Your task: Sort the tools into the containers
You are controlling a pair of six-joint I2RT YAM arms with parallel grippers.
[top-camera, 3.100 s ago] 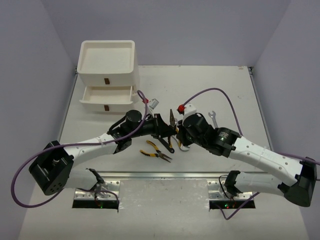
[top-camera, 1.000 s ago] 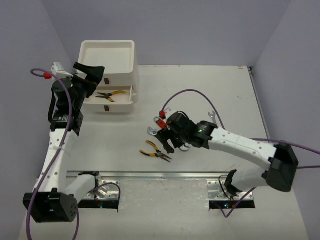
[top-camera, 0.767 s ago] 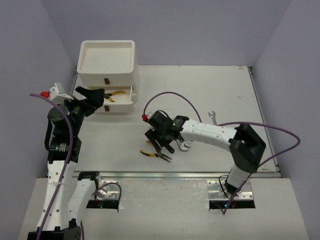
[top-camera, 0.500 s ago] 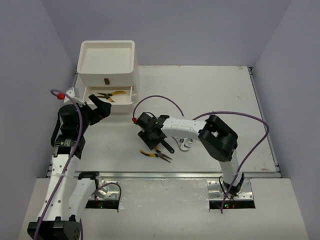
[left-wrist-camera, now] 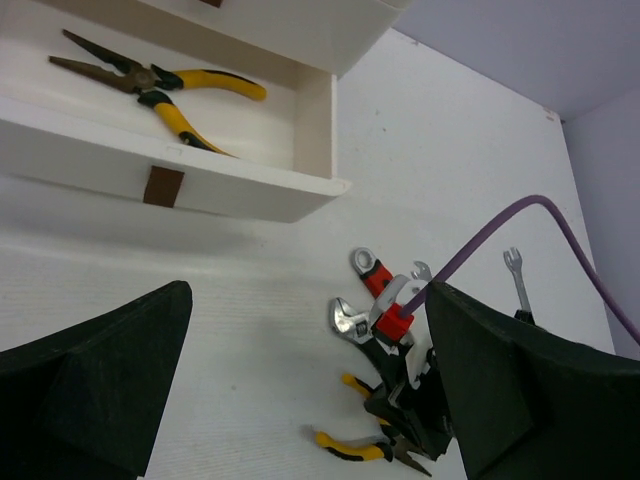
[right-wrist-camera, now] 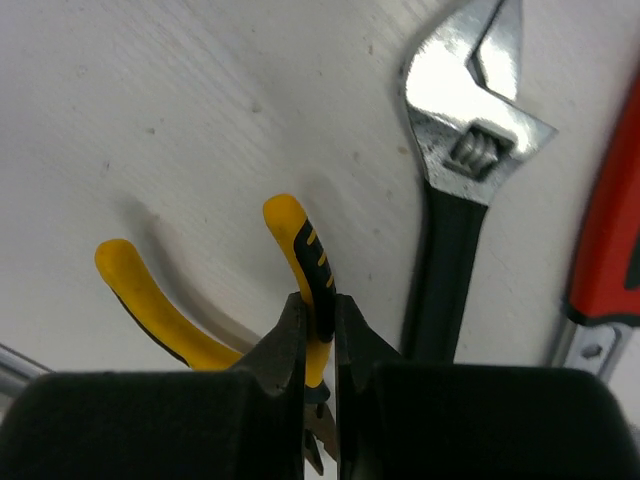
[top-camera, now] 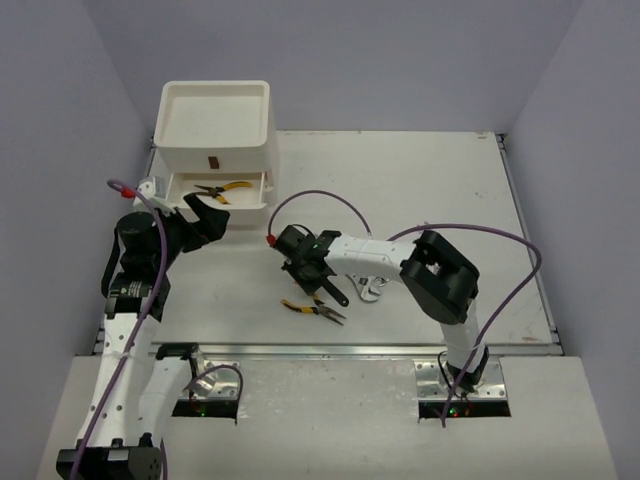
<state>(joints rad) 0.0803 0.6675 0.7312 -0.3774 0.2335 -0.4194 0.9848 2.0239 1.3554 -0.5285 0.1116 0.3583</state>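
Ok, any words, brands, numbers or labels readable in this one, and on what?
None can be read. The black-handled adjustable wrench shows no marking on its silver head, the yellow-and-black-handled pliers on the table only black stripes, the white plastic drawer unit no print.

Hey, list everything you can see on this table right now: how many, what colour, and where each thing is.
Container unit: one, white, far left; tray on top, lower drawer pulled open.
Yellow-handled pliers: two, yellow and black; drawer pair in the open drawer, table pair on the table, mid-front.
Black-handled adjustable wrench: one, beside the table pair.
Red-handled wrench: one, next to the black one.
Combination wrench: one, silver, further right.
Table: one, white.
Left tool: open, holding nothing, near the drawer.
Right tool: shut on one handle of the table pair.
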